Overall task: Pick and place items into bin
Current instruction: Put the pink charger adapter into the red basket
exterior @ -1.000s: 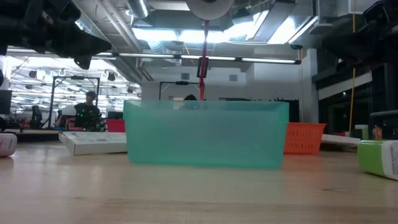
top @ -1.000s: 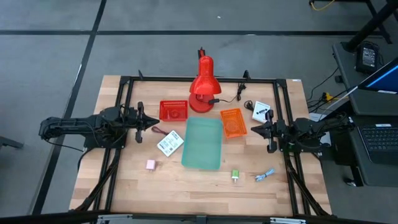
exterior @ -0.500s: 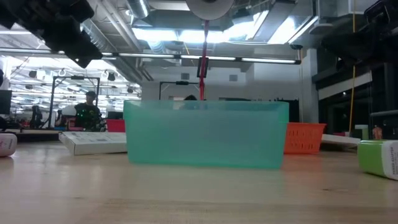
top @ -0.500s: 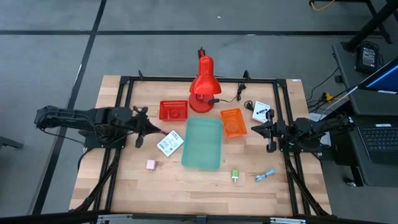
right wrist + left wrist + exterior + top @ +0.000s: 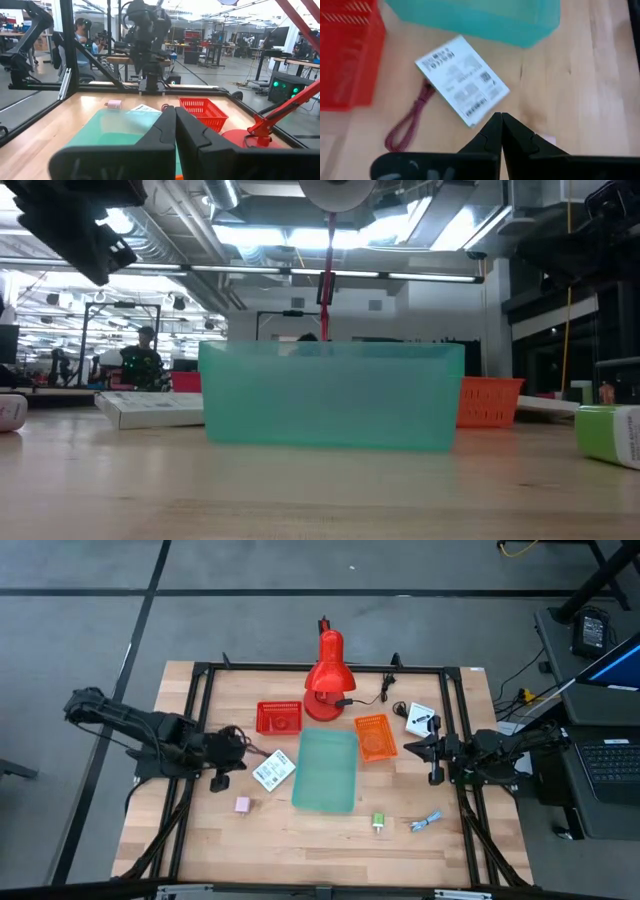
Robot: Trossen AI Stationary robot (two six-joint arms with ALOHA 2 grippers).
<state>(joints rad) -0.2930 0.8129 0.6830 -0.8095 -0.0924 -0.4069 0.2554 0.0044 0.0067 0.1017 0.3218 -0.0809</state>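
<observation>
Left gripper (image 5: 240, 745), fingers together and empty, passing beside the white card (image 5: 273, 772) just left of the teal bin (image 5: 326, 771), presumably on its way to the pink block; right gripper (image 5: 420, 750) closed, waiting right of the bin.

The left gripper (image 5: 243, 748) has moved toward the near side of the table, and its closed fingers now pass just beside the white card (image 5: 272, 772), close to the dark cable (image 5: 254, 752). The arm behind it has bent, its elbow lifted back toward the far-left corner. In the low view the left arm (image 5: 70, 220) has shifted left.
</observation>
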